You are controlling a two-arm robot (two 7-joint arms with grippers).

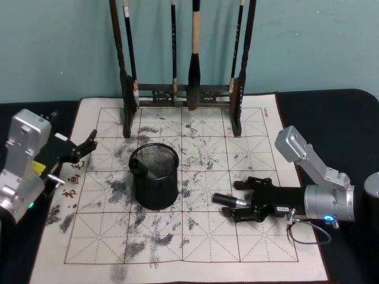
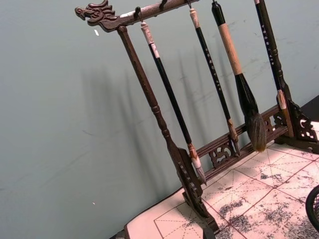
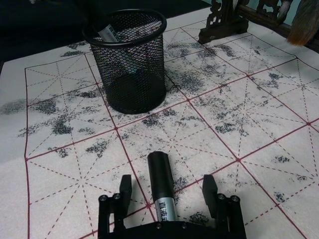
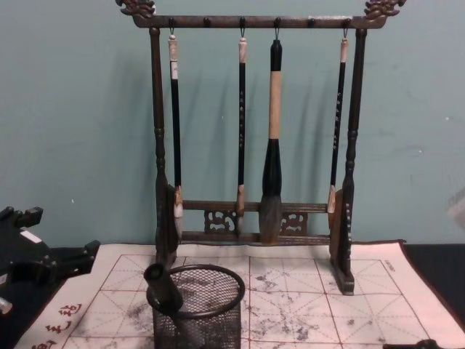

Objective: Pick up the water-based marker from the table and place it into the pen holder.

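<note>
Straddling the water-based marker with the right gripper, fingers standing wide apart to either side of the barrel and gripping nothing. Finding the marker lying flat on the white felt mat of the dark table, near the pen holder on its right side but apart from it. Running its long axis roughly across the robot's front: wide black cap pointing to the robot's left, toward the holder; barrel end pointing back into the gripper's palm. Showing a smooth, round black cap and a short white-silver barrel bearing small dark print. Seeing the holder standing upright as a black wire-mesh cylinder with a solid round rim, another dark pen leaning inside against that rim. Noting a red printed grid and grey ink blotches all over the felt. Holding the left gripper near the mat's left edge, fingers parted and gripping nothing, well apart from the marker.
</note>
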